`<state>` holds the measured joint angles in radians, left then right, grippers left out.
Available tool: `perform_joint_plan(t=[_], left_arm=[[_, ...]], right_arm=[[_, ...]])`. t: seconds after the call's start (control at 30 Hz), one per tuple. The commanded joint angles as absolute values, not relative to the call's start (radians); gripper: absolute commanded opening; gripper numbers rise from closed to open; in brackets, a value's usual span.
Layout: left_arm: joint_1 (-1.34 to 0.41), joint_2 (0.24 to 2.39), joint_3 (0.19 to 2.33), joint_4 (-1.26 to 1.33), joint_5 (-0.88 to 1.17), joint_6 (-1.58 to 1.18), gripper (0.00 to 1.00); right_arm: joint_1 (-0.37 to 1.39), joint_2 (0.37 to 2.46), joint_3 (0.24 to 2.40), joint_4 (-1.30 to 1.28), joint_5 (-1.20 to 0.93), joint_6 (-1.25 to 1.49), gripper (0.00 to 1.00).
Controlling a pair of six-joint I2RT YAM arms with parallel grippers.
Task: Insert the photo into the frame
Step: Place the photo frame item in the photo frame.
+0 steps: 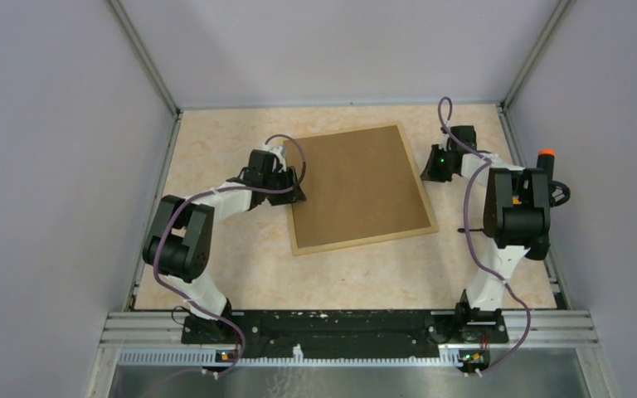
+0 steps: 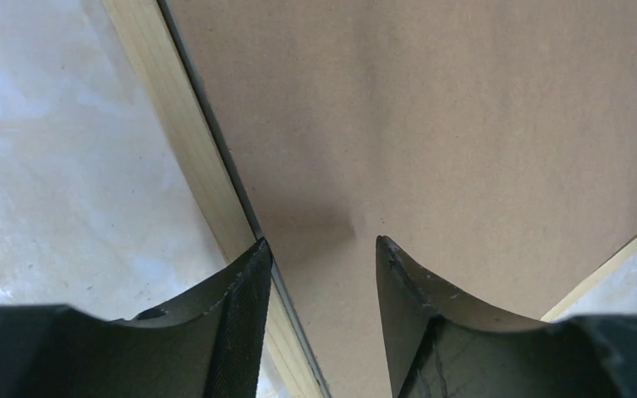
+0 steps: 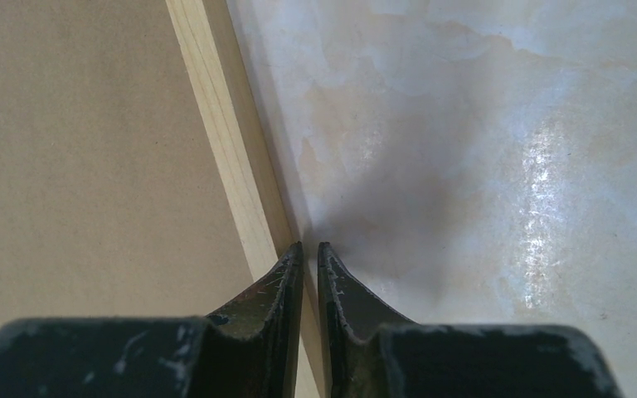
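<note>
The frame [image 1: 365, 239] lies flat in the middle of the table, its light wood moulding around a plain brown backing board [image 1: 357, 182]. The photo is hidden. My left gripper [image 1: 297, 189] is at the frame's left edge and stands open [image 2: 323, 242]. One of its fingers [image 2: 240, 307] is over the moulding [image 2: 184, 124], the other over the board [image 2: 464, 124], with nothing between them. My right gripper [image 1: 429, 170] is at the frame's right edge. Its jaws [image 3: 309, 246] are shut to a thin slit over the outer side of the moulding [image 3: 216, 108].
Beige marbled tabletop [image 1: 232, 274] surrounds the frame, enclosed by grey walls on three sides. An orange-capped object [image 1: 547, 154] stands at the far right beside the right arm. A metal rail [image 1: 348, 327] with the arm bases runs along the near edge.
</note>
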<state>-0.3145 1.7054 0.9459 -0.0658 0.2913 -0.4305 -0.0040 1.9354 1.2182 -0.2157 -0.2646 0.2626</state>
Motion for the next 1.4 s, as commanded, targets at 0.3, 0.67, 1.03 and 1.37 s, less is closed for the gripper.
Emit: perform_joint_plan(t=[0.3,0.67,1.03,1.37], left_arm=[[-0.394,1.631,1.046,-0.249,0.125,-0.358,0.73],[-0.394,1.488,1.017,-0.382,0.209,-0.397,0.88],[-0.4,1.569,0.861,-0.162,0.442,-0.522,0.7],[-0.398,1.518,0.916,-0.23,0.364,-0.461,0.86]], right_arm=[[0.029,1.971,1.225,-0.25,-0.357,0.269,0.13],[0.029,1.982,1.231,-0.25,-0.363,0.27,0.13],[0.035,1.986,1.237,-0.26,-0.358,0.264,0.13],[0.035,1.982,1.238,-0.259,-0.358,0.264,0.13]])
